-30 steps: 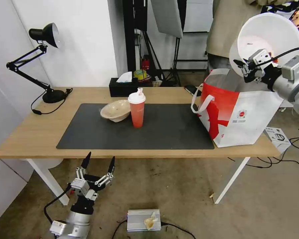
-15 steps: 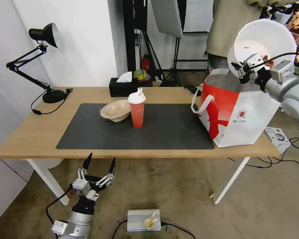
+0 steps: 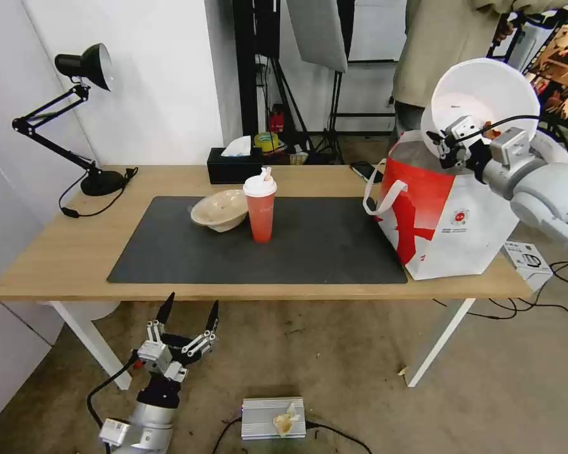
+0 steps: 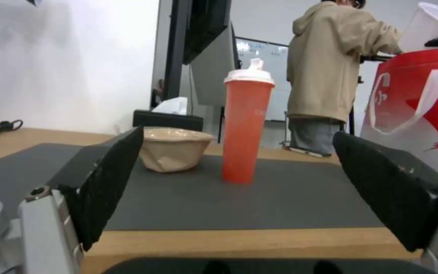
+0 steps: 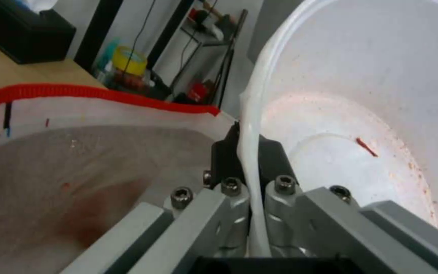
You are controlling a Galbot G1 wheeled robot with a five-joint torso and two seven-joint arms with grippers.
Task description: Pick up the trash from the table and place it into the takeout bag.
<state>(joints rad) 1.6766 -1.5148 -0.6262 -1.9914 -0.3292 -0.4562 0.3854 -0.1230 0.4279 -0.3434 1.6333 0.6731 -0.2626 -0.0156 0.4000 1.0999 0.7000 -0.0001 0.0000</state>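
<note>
My right gripper [image 3: 448,146] is shut on the rim of the large white bowl [image 3: 486,94], holding it tilted on edge above the open mouth of the takeout bag [image 3: 451,214]. In the right wrist view the black fingers [image 5: 226,152] pinch the white bowl's rim [image 5: 252,114], red specks dot its inside, and the bag's foil lining [image 5: 77,171] lies below. A red cup with a white lid [image 3: 260,209] and a beige bowl [image 3: 221,210] stand on the dark mat [image 3: 309,246] of the table [image 3: 63,252]. My left gripper [image 3: 188,313] is held open in front of the table's front edge, a little above the table top.
A black desk lamp [image 3: 85,126] stands at the table's back left, a black tissue box [image 3: 233,165] behind the cup. A small white box [image 3: 525,258] sits right of the bag. A silver box [image 3: 273,417] lies on the floor. A person [image 3: 448,57] stands behind the bag.
My right gripper has carried the white bowl down and leftward, closer to the bag's opening. The left arm has stayed put.
</note>
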